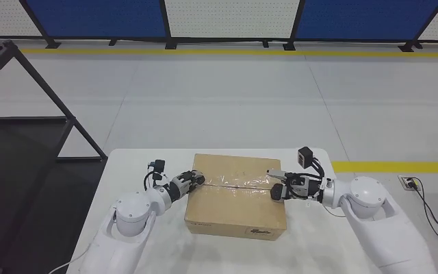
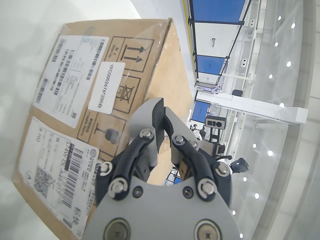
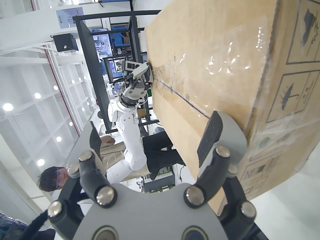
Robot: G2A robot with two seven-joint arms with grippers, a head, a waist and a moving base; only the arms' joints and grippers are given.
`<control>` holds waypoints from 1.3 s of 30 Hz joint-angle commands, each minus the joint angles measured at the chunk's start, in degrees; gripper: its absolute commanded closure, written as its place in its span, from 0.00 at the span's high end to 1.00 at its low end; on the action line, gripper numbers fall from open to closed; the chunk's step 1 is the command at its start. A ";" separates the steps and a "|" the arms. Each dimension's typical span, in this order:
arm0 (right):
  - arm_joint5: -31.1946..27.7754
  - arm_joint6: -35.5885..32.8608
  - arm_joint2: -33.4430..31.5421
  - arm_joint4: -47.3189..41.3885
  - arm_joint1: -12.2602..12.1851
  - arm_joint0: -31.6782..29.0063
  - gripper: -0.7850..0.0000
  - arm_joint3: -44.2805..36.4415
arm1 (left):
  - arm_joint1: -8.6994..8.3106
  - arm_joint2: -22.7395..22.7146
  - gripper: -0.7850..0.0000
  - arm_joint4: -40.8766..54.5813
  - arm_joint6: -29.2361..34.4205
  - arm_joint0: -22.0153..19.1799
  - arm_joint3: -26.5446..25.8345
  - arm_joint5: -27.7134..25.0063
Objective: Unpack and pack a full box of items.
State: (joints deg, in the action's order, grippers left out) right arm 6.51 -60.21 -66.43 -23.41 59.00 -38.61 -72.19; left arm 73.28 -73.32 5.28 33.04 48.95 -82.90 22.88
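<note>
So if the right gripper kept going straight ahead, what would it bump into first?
Probably the box: the right gripper points along its taped top, one finger seemingly at the near edge. Farther on is the left gripper, at the seam's far end.

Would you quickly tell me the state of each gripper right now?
Left gripper: shut, at one end of the seam on the box; whether it pinches any tape cannot be told.
Right gripper: open, holding nothing, at the box's other end.

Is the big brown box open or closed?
Closed. The cardboard box has its top flaps lying flat, meeting at the middle seam, with clear tape stuck along it.
</note>
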 commanded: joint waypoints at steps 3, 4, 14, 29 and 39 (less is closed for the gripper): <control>0.29 0.22 -1.35 0.68 -0.36 0.33 1.00 -0.51 | 0.00 0.00 0.00 0.00 0.00 0.00 0.00 -0.01; 0.55 0.54 -1.85 1.13 -0.50 0.44 1.00 -0.50 | 0.00 0.00 0.00 0.00 0.00 0.00 0.00 -0.01; 1.97 0.69 -5.17 7.16 -1.87 1.06 1.00 -0.42 | 0.00 0.00 0.00 0.00 0.00 0.00 0.00 -0.01; -2.98 -0.08 -4.29 2.74 -1.25 1.78 0.95 5.59 | 0.00 0.00 0.00 0.00 0.00 0.00 0.00 -0.01; -5.83 1.61 -0.92 4.38 -0.24 4.97 0.64 10.02 | 0.00 0.00 0.00 0.00 0.00 0.00 0.00 -0.01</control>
State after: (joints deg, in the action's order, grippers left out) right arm 0.65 -58.85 -67.64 -19.22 58.66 -33.91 -62.42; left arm 73.28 -73.32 5.27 33.04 48.95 -82.90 22.88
